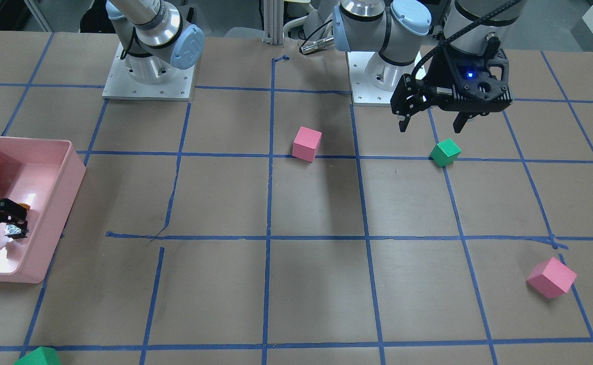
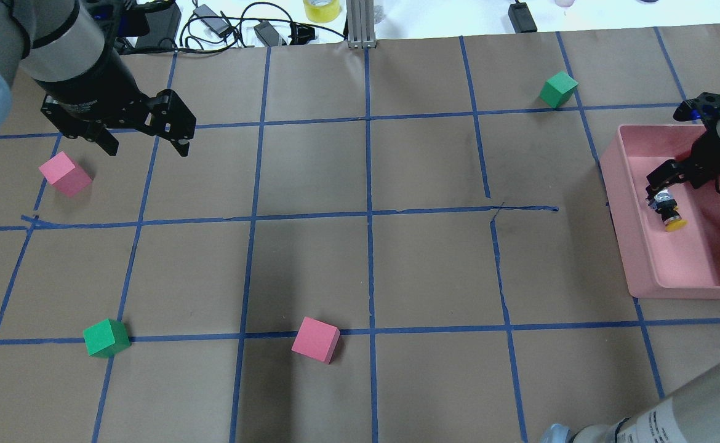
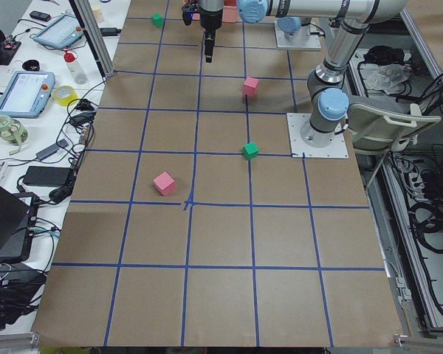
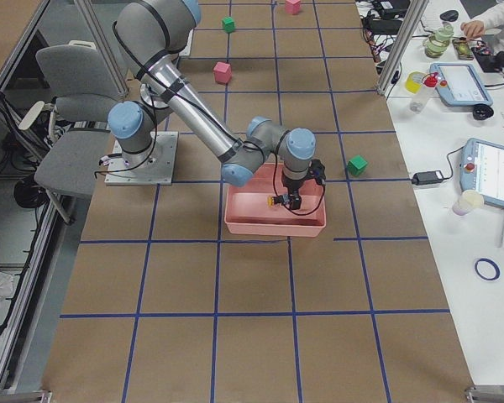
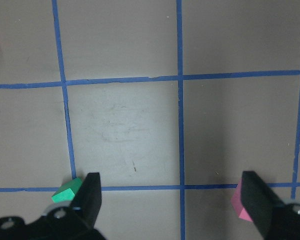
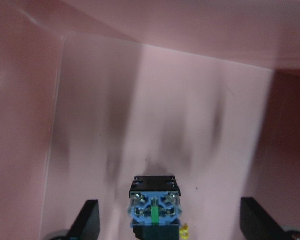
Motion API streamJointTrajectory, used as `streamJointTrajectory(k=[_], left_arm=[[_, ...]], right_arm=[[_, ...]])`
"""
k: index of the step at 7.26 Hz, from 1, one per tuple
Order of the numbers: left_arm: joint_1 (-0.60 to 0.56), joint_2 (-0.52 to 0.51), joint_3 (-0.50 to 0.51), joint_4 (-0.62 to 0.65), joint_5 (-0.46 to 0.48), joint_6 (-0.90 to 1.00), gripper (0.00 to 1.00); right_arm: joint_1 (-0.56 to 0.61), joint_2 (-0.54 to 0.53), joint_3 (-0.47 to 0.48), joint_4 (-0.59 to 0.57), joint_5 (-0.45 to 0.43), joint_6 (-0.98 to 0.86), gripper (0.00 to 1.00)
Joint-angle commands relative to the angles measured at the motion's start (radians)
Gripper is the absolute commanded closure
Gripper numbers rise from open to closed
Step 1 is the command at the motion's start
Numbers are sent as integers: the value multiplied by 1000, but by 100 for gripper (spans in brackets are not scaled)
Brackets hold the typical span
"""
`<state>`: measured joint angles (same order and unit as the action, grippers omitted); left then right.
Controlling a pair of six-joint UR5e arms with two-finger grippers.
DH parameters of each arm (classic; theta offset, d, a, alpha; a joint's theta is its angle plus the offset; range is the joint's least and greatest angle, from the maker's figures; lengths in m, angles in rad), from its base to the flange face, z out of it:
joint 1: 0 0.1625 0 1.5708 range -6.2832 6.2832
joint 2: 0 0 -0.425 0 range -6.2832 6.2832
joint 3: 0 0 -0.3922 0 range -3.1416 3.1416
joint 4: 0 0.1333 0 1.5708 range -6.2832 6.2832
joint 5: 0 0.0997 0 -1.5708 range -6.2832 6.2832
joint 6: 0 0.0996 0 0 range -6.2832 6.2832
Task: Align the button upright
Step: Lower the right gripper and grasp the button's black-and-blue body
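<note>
Pink plastic is framing the job in the front-facing view. The pink bin point(image 1: 76, 170) is sitting at the picture's edge, and I am seeing the right hand point(image 1: 12, 223) reaching into it at the button point(image 1: 15, 231), though glare is washing out the detail. The left hand point(image 1: 431, 126) is hanging spread and empty near a green cube point(image 1: 445, 152).

From overhead, the button appears to be lying in the bin on its side. Its yellow cap is pointing toward the robot and its grey base is sitting at the right hand's tips, so I am judging the uprighting as not yet done.

Exterior left is giving me little: I am not making out the bin or button at the far end.

Exterior right is showing the yellow cap beside the right hand, too small to judge contact.

The left wrist camera is showing bare paper between wide-set fingers point(image 5: 90, 195).

The right wrist camera is showing the button's terminal end, with the fingers standing clear on both sides, gripping nothing. The frame is cutting off nearly all of the cap.
</note>
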<state>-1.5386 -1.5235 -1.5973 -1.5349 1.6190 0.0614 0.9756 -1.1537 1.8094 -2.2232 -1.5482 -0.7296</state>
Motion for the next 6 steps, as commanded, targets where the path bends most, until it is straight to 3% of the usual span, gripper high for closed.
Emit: streamJointTrajectory(k=[1,6], left_arm=[[2,0,0,1,1,0,0],[2,2,17,-4,1,-8,0]], right_arm=[[0,11,-1,-1,0,29,0],[0,35,-1,-19,2,29,0]])
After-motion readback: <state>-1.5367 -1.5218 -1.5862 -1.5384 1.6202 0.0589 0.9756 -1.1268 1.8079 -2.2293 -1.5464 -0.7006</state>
